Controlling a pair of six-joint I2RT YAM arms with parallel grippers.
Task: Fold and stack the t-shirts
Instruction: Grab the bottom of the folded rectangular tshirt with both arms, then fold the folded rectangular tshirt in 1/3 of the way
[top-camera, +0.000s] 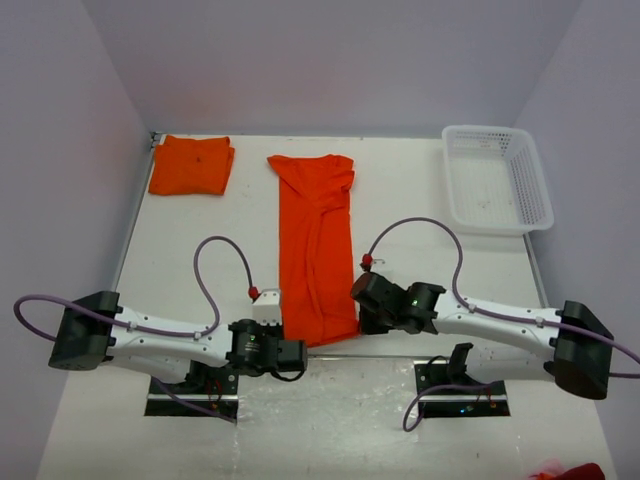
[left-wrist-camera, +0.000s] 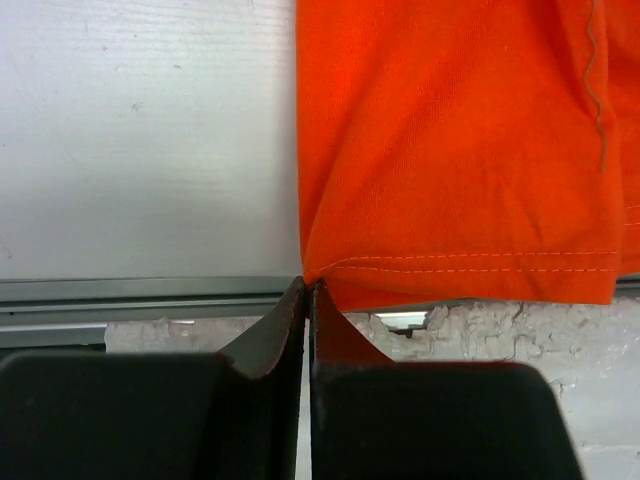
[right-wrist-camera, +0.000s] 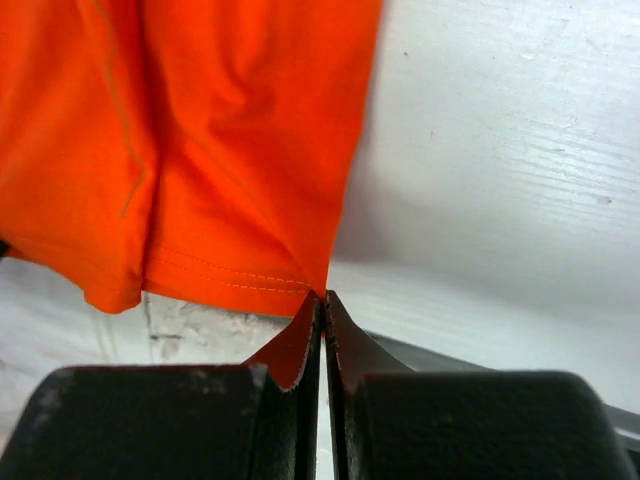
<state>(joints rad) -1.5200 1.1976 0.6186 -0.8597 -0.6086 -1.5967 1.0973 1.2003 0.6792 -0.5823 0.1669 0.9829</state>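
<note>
A long orange t-shirt (top-camera: 315, 250), folded into a narrow strip, lies down the middle of the table, its hem at the near edge. My left gripper (top-camera: 292, 345) is shut on the hem's near left corner (left-wrist-camera: 310, 275). My right gripper (top-camera: 357, 300) is shut on the hem's near right corner (right-wrist-camera: 322, 285). Both corners are lifted slightly off the table. A second orange t-shirt (top-camera: 191, 165) lies folded at the far left corner.
A white plastic lattice basket (top-camera: 497, 178) stands at the far right. The table's near edge (left-wrist-camera: 150, 290) runs just under the hem. White walls close in the table on three sides.
</note>
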